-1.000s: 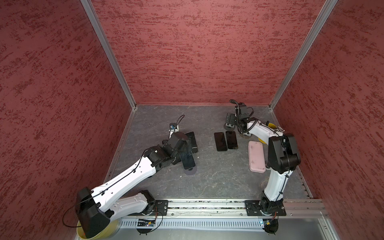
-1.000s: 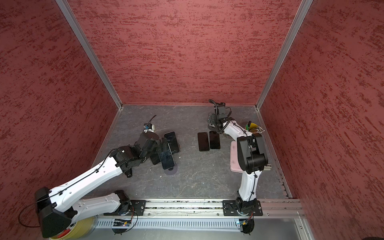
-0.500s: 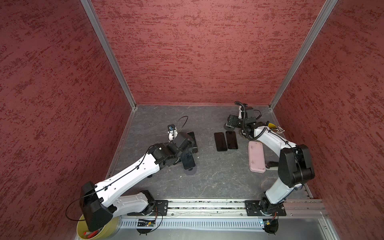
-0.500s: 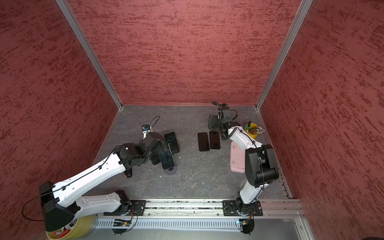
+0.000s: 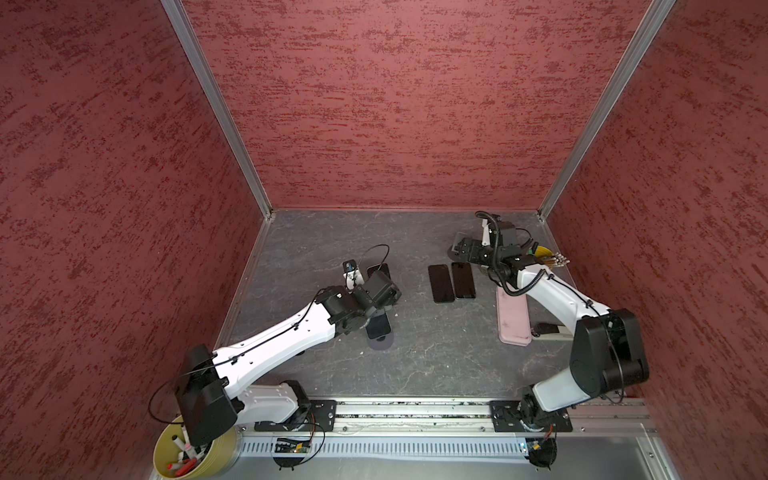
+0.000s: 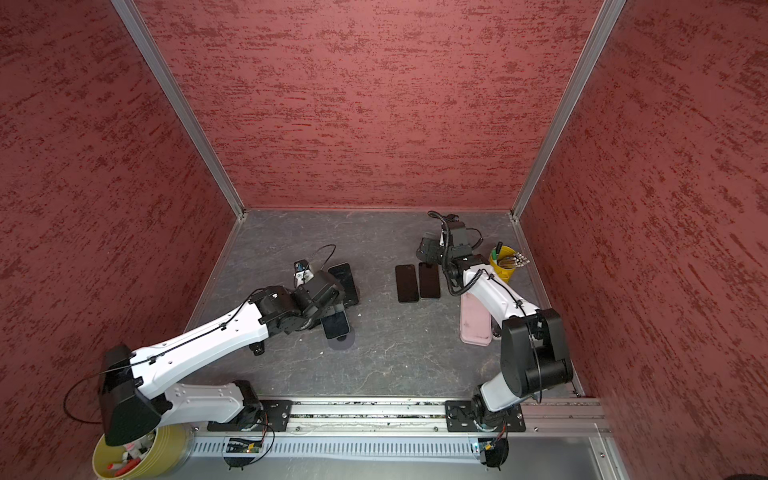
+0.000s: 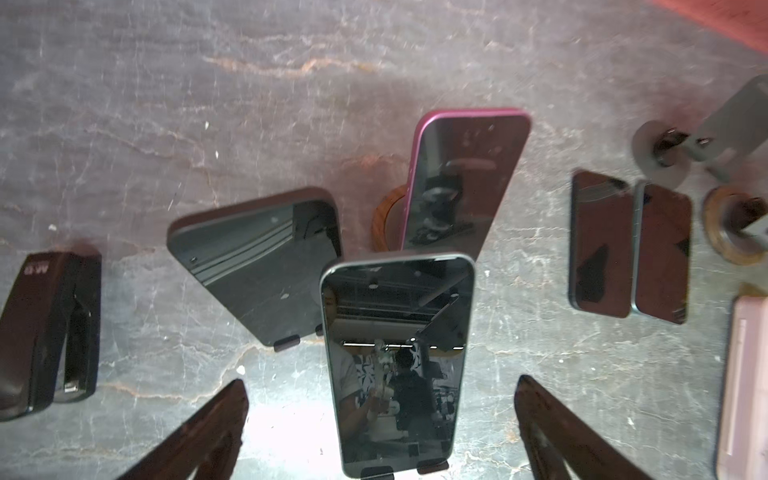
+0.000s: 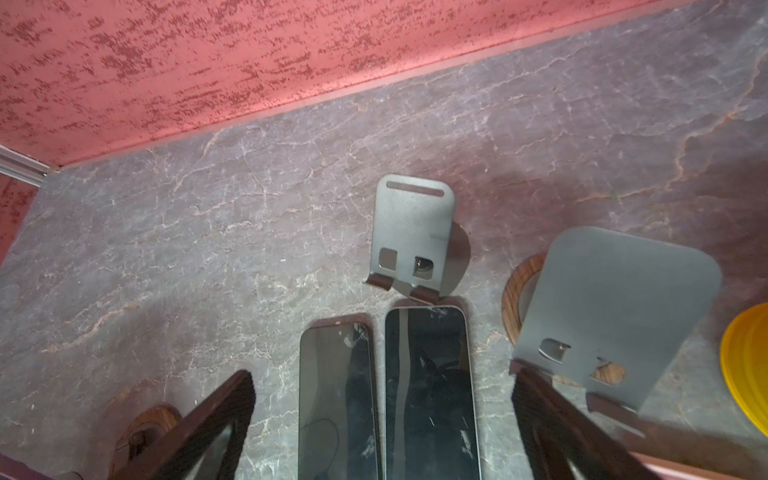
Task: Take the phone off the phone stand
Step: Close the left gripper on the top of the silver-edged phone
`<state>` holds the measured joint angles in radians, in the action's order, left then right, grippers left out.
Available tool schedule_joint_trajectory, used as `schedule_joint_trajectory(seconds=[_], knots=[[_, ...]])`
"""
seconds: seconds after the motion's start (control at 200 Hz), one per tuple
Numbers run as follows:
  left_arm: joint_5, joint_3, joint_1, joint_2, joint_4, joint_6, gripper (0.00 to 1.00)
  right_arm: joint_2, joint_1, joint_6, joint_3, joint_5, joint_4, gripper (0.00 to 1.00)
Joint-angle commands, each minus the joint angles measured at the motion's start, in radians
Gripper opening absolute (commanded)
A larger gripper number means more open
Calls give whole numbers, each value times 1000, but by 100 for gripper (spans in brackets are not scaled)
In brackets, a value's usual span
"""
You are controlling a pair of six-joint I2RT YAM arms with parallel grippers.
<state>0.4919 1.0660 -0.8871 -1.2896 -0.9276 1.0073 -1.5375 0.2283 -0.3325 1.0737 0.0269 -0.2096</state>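
one phone propped on phone stand, centred between left gripper fingers; spread wide, gripping nothing, not touching.

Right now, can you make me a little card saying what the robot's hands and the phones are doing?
Silver-edged phone: upright on its stand
Left gripper: open, a finger either side of that phone, apart from it
Magenta phone: leaning on a wooden-based stand
Right gripper: open, over the pair of flat phones
Empty stands: two, by that pair
Job: phone not yet removed
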Motion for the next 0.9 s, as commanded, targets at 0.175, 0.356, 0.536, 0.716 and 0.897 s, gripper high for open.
schedule_joint_trajectory(seconds=[0.175, 0.356, 0.536, 0.716, 0.897], knots=[[9, 33, -27, -84, -19, 93, 99, 26, 5, 16, -30, 38, 17, 99], [2, 21, -23, -113, 21, 105, 99, 43, 5, 18, -50, 52, 34, 99], [-26, 22, -15, -163, 37, 103, 100, 37, 5, 20, -60, 69, 39, 99], [-23, 19, -12, -176, 46, 103, 100, 46, 5, 14, -73, 68, 49, 99], [-21, 2, -4, -173, 72, 87, 98, 56, 5, 12, -80, 79, 63, 99]])
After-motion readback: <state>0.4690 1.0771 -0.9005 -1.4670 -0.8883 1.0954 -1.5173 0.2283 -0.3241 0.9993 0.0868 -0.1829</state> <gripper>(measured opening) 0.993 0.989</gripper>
